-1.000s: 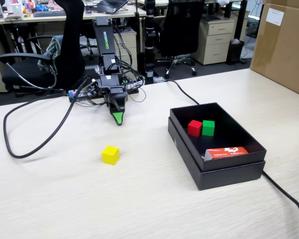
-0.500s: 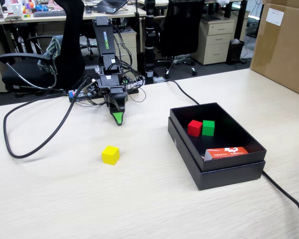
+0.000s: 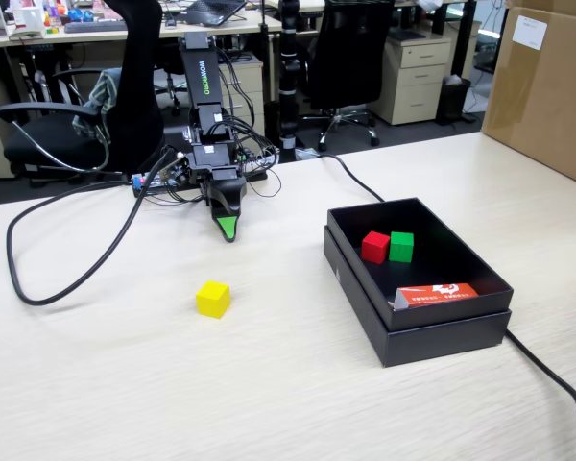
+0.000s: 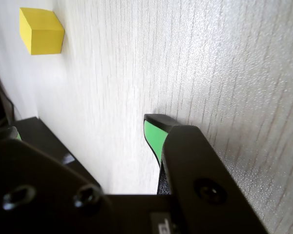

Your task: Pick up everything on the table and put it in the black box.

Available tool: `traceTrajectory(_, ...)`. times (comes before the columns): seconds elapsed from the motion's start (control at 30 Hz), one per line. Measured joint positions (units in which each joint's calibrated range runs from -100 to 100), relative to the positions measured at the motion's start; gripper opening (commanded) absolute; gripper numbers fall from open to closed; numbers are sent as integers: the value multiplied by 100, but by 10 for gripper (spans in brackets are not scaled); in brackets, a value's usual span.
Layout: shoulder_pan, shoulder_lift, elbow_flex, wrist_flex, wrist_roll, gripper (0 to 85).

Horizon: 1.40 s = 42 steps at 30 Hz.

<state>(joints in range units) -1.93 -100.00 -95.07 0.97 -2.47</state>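
A yellow cube (image 3: 212,299) lies on the pale wooden table, left of the black box (image 3: 432,336). It also shows in the wrist view (image 4: 40,30) at the top left. Inside the box are a red cube (image 3: 374,247), a green cube (image 3: 401,247) and an orange-red packet (image 3: 440,293). My gripper (image 3: 228,227) points down near the table at the back, well behind the yellow cube. In the wrist view the gripper (image 4: 83,135) is open and empty, with one green-padded fingertip (image 4: 154,136) over bare table.
A black cable (image 3: 72,279) loops over the table's left side, and another cable (image 3: 552,379) runs past the box's right side. A large cardboard box (image 3: 547,86) stands at the far right. Office chairs and desks are behind the table.
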Motion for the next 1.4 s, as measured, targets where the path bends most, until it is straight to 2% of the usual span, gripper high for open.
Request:
traceTrajectory(1.27,-34,26,82,-23,0,480)
traceTrajectory(1.4,-54,91,858,-1014,24,477)
